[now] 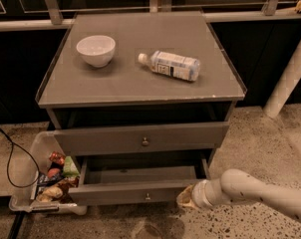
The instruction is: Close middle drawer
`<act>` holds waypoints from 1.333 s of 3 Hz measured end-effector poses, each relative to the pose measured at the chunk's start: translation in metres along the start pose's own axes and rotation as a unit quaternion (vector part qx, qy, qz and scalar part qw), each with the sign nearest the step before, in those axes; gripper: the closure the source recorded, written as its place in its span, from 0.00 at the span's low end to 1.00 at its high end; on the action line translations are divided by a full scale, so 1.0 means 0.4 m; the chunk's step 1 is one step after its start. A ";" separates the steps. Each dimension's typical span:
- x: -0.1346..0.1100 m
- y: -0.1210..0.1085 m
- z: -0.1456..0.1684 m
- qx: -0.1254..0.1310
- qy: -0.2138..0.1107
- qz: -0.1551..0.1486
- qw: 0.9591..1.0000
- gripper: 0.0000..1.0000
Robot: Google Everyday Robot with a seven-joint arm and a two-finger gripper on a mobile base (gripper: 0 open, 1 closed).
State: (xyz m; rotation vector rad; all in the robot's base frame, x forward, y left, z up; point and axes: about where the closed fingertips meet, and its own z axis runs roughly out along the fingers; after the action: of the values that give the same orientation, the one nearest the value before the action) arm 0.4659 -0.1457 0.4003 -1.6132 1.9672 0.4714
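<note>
The middle drawer (135,192) is the lower open one, a grey drawer with a slim front panel and a small round knob (148,196). It stands partly pulled out, and a strip of its shallow grey interior (140,175) shows. My gripper (186,199) is at the right end of the drawer's front panel, touching or almost touching it. The white arm (250,190) reaches in from the lower right. Above is the similar drawer with a taller front panel (140,137), slightly out from the cabinet.
On the cabinet top (90,86) stand a white bowl (95,49) and a plastic bottle lying on its side (170,65). A clear bin with snack packs (51,178) sits on the floor at the left, next to a black cable (8,158). A white post (289,73) stands at the right.
</note>
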 end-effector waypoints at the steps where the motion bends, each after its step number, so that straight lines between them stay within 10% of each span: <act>1: -0.084 -0.200 -0.099 0.081 0.003 -0.023 0.996 1.00; 3: -0.097 -0.232 -0.116 0.094 0.001 -0.026 0.995 0.59; 4: -0.099 -0.164 -0.138 0.072 -0.018 0.005 0.997 0.63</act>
State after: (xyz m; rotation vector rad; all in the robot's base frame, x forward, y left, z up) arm 0.5245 -0.1614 0.4728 -1.4972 1.9366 0.3515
